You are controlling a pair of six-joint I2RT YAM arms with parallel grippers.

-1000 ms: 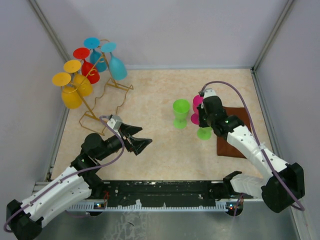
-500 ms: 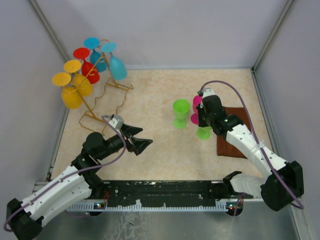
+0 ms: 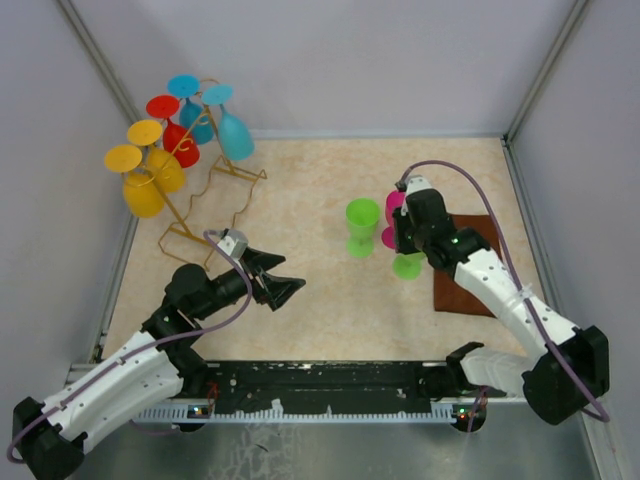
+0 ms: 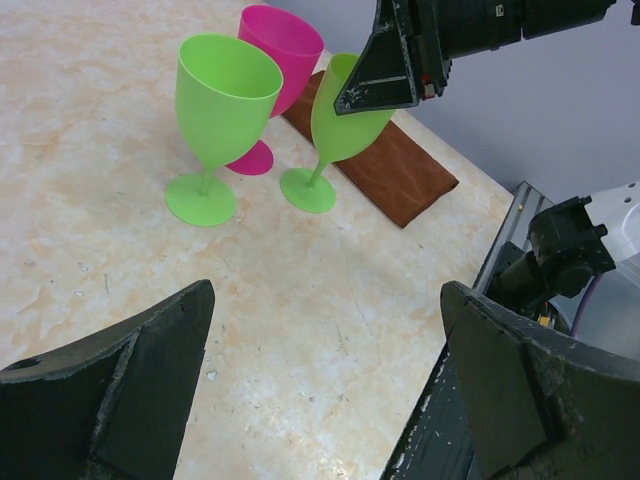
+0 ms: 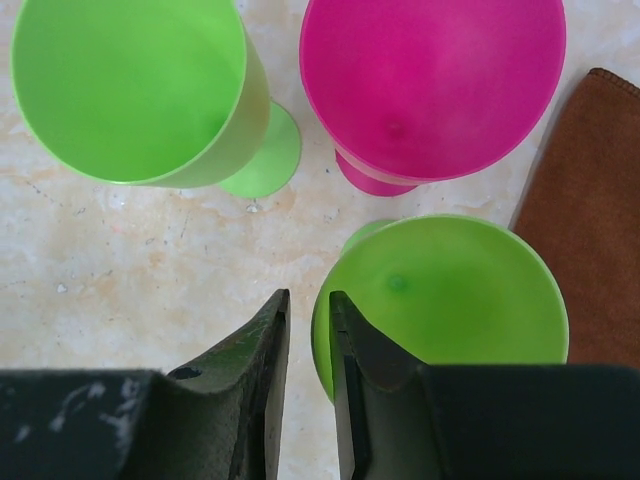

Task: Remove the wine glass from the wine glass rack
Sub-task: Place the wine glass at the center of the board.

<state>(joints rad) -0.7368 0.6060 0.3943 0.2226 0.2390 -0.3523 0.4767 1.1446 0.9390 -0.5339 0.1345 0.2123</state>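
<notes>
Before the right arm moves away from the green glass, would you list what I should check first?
1. Right gripper parted around the rim of the green glass: ok.
2. That green glass set flat on the table: cannot tell; no view settles how its foot rests.
3. Other green glass standing apart from it: ok.
4. Pink glass apart from it: ok.
5. Left gripper open and empty: ok.
6. Wine glass rack upright, hanging glasses on its hooks: ok.
</notes>
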